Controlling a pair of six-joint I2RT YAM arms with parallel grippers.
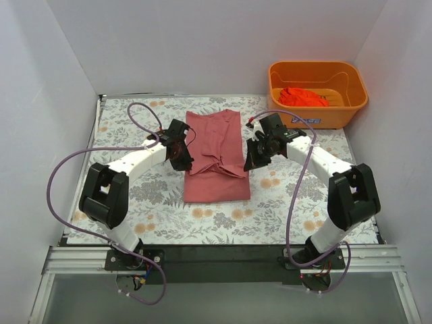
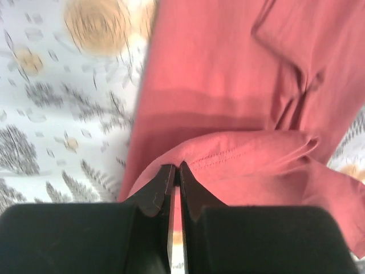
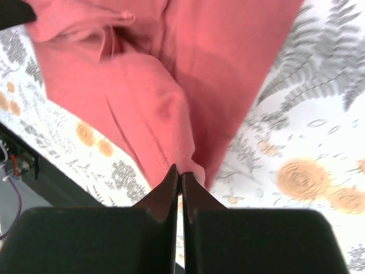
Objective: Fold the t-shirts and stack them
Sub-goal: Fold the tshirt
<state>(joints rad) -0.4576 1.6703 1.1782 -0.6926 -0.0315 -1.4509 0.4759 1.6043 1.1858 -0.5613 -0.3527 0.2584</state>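
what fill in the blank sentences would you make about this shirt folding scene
1. The left gripper and the right gripper each pinch an edge of the pink-red shirt, jaws ____.
2. The orange-red shirt lies in the ____ basket.
3. The pink-red shirt lies ____ the two grippers.
4. Only ____ shirt lies on the table.
Missing words: shut; orange; between; one.

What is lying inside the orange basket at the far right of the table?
A crumpled orange-red t-shirt lies inside the orange basket. Whatever is under it is covered.
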